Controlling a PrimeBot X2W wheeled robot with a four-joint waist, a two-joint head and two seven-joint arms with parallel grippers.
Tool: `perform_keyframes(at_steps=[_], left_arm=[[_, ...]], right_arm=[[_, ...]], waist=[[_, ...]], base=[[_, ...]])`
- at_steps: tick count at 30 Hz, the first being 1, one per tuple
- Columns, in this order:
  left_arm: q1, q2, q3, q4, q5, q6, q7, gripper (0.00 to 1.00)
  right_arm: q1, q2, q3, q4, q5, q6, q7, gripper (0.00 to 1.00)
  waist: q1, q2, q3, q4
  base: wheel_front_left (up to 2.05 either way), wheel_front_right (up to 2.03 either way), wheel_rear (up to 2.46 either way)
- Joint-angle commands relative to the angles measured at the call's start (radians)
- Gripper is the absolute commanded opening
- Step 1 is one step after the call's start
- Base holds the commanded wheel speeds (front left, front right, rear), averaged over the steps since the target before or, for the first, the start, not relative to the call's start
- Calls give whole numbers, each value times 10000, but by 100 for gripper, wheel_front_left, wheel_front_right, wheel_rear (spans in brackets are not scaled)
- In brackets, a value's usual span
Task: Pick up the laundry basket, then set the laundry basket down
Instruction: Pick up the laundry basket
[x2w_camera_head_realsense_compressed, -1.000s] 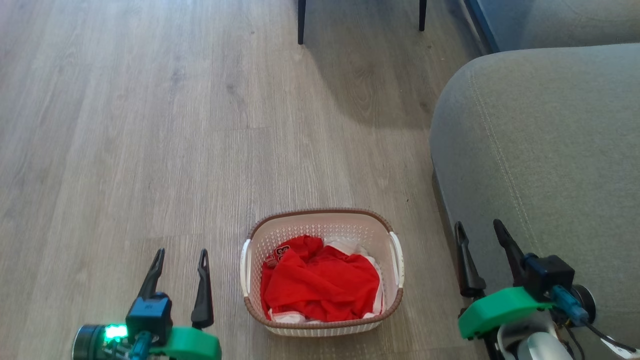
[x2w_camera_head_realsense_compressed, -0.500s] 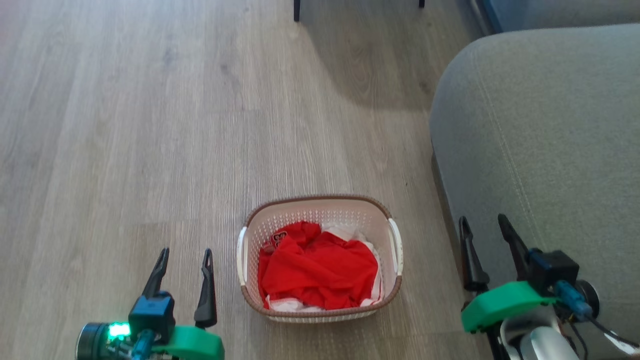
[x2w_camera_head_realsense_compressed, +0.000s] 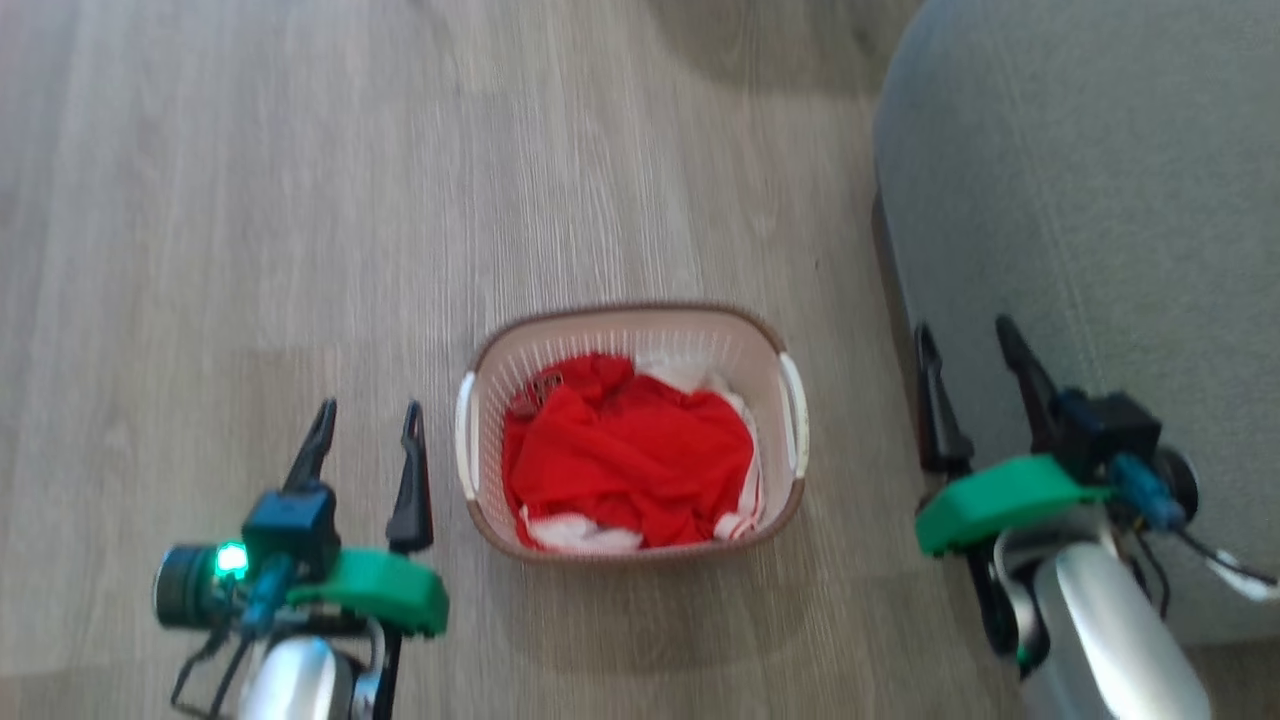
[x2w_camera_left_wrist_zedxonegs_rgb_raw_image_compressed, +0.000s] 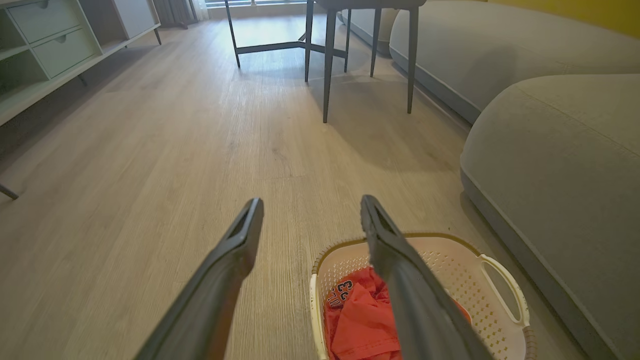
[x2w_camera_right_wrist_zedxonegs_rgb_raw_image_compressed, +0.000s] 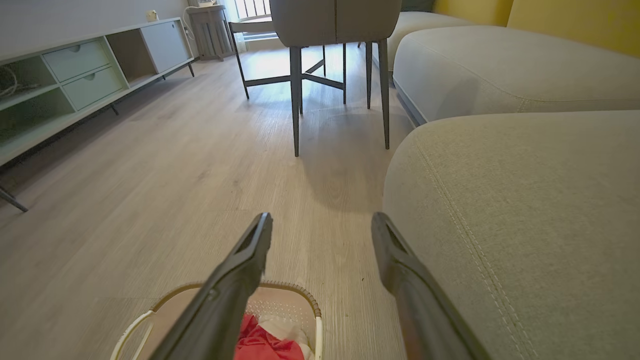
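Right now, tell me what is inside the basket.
The basket holds a crumpled red garment over white cloth that peeks out at its edges. They cover the basket's floor and anything beneath.

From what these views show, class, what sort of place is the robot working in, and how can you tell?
Probably a home living room: a grey sofa, a low sideboard with drawers, and a laundry basket holding red clothes on the wood-look floor.

Wood-look floor (x2w_camera_head_realsense_compressed: 250, 200), grey sofa (x2w_camera_head_realsense_compressed: 1090, 180), dark-legged chair (x2w_camera_right_wrist_zedxonegs_rgb_raw_image_compressed: 335, 30).
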Motion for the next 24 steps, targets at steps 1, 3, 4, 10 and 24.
perform_keyframes(at_steps=[1,3,4,10,24], left_arm=[[-544,-13,324,-166,-48,-26,-93,100],[-916,-26,327,100,-68,-91,-93,100],[-1104,-31,323,251,-66,-131,-93,100],[-2119,-50,521,1202,-172,-319,-93,100],[-3918,-69,221,3332,-468,-512,-93,100]], right_arm=[[-433,-83,197,-143,-129,-15,-120,100],[-769,-83,210,134,-175,-15,-120,100],[-953,-83,233,289,-186,-15,-120,100],[-2067,-83,287,1235,-106,-15,-120,100],[-3629,-83,440,3169,-55,-15,-120,100]], waist=[[-1,0,656,-16],[-1,0,1112,0],[-1,0,1333,1],[-1,0,2588,42],[-1,0,4466,314]], base=[[0,0,0],[0,0,0],[0,0,0],[0,0,0],[0,0,0]])
